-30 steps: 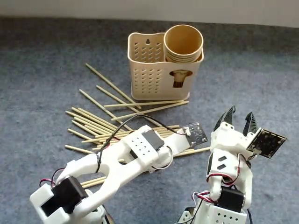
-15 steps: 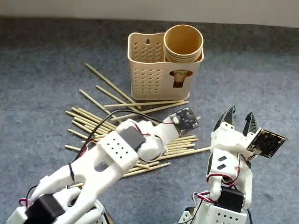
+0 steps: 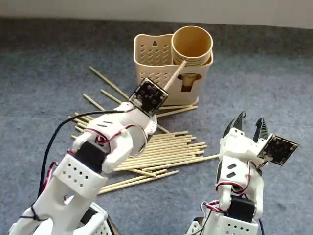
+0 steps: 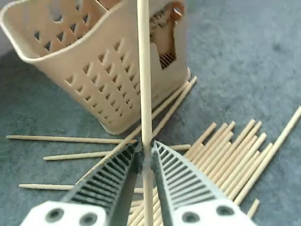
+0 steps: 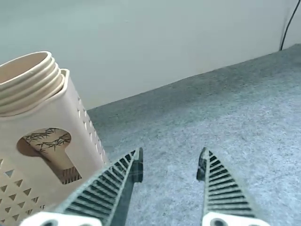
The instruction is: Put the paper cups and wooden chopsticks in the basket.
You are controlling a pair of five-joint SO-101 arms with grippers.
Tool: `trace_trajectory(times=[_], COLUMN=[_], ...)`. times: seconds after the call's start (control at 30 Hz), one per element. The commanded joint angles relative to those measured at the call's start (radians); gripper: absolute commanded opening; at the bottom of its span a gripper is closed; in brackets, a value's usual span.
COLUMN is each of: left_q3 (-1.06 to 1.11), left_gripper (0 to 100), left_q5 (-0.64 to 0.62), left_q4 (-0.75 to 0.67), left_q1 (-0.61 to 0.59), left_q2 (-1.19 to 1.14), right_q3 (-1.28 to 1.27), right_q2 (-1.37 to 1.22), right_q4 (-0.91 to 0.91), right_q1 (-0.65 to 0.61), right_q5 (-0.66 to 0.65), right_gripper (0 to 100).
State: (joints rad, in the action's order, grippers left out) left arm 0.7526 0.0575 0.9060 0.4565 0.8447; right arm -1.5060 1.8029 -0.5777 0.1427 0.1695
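A cream perforated basket [image 3: 156, 73] stands at the back of the grey mat, with stacked paper cups [image 3: 191, 45] in its right part. My left gripper [image 4: 146, 157] is shut on one wooden chopstick [image 4: 143, 70] that points up toward the basket [image 4: 94, 70]; from above the chopstick [image 3: 175, 75] crosses the basket's front wall. Several more chopsticks [image 3: 166, 152] lie in a loose pile on the mat in front. My right gripper [image 3: 248, 125] is open near the front right, holding nothing, and the basket [image 5: 42, 141] and cups [image 5: 28, 82] stand ahead of the right gripper [image 5: 169, 165].
The left arm's white body [image 3: 98, 161] lies over the left part of the chopstick pile. Scattered single chopsticks [image 3: 110, 83] lie left of the basket. Bare grey mat [image 3: 264, 78] spreads to the right of the basket.
The left arm rose from the pile and swung toward the basket with one chopstick, which now points at the basket's front. The right arm has not moved.
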Motion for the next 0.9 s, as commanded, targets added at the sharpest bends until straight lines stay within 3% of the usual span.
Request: trace_trajectory(times=[0.0, 0.2, 0.43, 0.87], left_q3=[-0.124, -0.222, -0.222, -0.228], left_gripper=[1, 1, 1, 1], left_q5=[-0.08, -0.158, -0.178, -0.178], left_q4=[-0.103, -0.259, -0.548, -0.867], left_q1=[-0.061, -0.116, -0.128, -0.13], left_q2=[0.061, 0.061, 0.045, -0.234], right_q3=[0.008, 0.007, 0.005, 0.005], right_q2=[0.013, 0.013, 0.013, 0.013], right_q4=[0.024, 0.024, 0.024, 0.024], right_q1=[-0.039, -0.042, -0.042, -0.042], right_q5=[-0.002, -0.002, -0.002, -0.002], right_gripper=[19.8, 19.8, 19.8, 19.8])
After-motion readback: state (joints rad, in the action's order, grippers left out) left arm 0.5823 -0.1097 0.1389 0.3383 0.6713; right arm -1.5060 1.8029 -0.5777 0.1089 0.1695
